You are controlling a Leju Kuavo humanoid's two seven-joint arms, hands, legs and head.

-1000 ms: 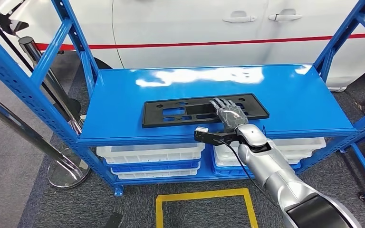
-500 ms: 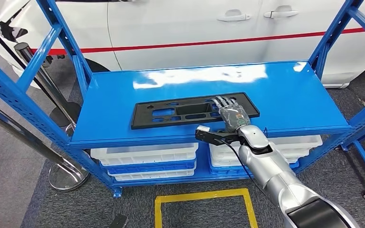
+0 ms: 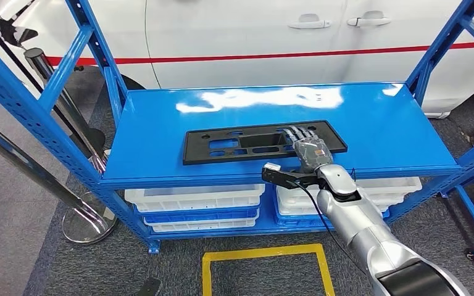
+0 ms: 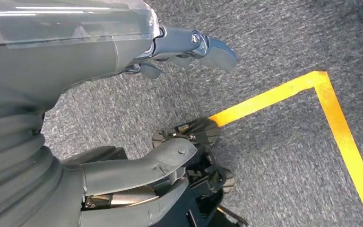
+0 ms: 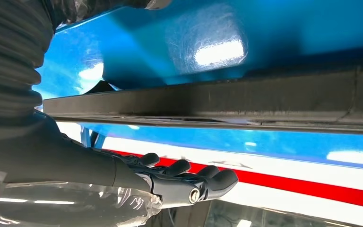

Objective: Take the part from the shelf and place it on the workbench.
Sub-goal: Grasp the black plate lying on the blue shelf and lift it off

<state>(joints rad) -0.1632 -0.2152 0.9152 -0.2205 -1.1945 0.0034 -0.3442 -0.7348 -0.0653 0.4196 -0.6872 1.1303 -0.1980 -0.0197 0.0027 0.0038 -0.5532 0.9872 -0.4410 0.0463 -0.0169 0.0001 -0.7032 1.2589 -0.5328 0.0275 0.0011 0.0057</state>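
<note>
At frame centre, the right hand (image 3: 311, 150) hovers open over the black part's edge, not gripping it. Left hand (image 4: 123, 142) hangs open.

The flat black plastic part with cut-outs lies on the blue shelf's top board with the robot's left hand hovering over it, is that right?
Not quite: the head view shows the right hand, not the left, hovering open over the flat black plastic part on the blue shelf's top board.
</note>
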